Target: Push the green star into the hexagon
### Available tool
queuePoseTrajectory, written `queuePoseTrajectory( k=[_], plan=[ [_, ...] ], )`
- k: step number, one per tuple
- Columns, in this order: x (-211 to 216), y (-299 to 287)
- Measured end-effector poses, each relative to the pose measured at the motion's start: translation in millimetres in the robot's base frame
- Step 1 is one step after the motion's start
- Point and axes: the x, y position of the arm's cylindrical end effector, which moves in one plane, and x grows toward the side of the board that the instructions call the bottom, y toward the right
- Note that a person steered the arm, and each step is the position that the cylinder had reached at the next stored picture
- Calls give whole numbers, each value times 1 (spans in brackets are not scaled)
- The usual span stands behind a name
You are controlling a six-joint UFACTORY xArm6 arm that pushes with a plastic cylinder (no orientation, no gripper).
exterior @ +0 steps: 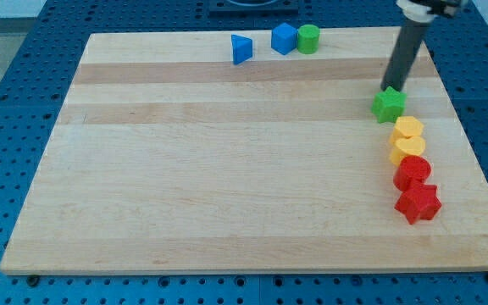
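Note:
The green star [388,104] lies near the board's right edge. My tip [392,88] touches its top side, the dark rod rising up and to the right. Just below the star sits a yellow hexagon [408,129], close to it but with a thin gap. Below that come a yellow heart-like block [407,149], a red round-edged block [413,172] and a red star [418,203], forming a column down the right side.
At the view's top stand a blue triangle [241,49], a blue cube [284,38] and a green cylinder [308,38]. The wooden board [210,169] ends close to the right of the column; blue perforated table surrounds it.

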Motion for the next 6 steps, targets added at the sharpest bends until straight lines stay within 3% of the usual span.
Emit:
queuePoseTrajectory(
  k=[2, 6],
  plan=[
    [-4, -75],
    [36, 5]
  ],
)
